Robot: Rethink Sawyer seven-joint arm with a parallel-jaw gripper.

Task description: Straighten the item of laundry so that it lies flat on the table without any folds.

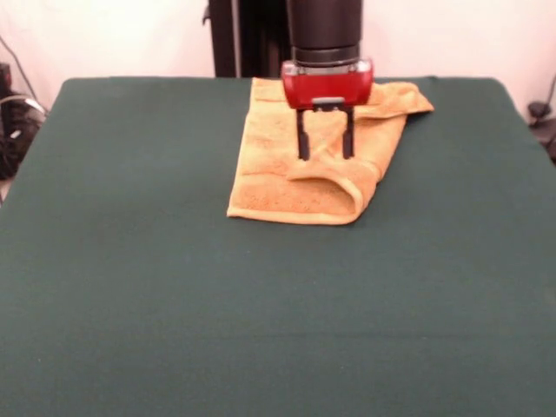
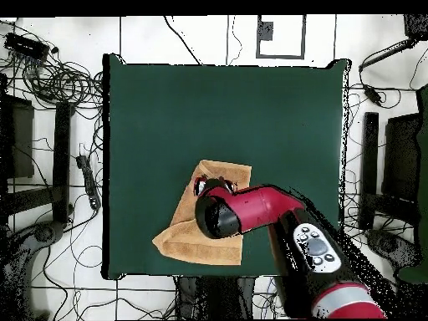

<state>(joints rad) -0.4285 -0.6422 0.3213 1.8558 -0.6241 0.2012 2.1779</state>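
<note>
Your gripper is over a still-folded terry towel.
Fingers are hanging open, gripping nothing; the towel is lying doubled near the green counter's far edge, unfolding remaining.

From above, the arm covers the gripper and the middle of the towel for us; from the front the arm runs off the top edge; we can't tell whether the fingers touch the cloth
</note>
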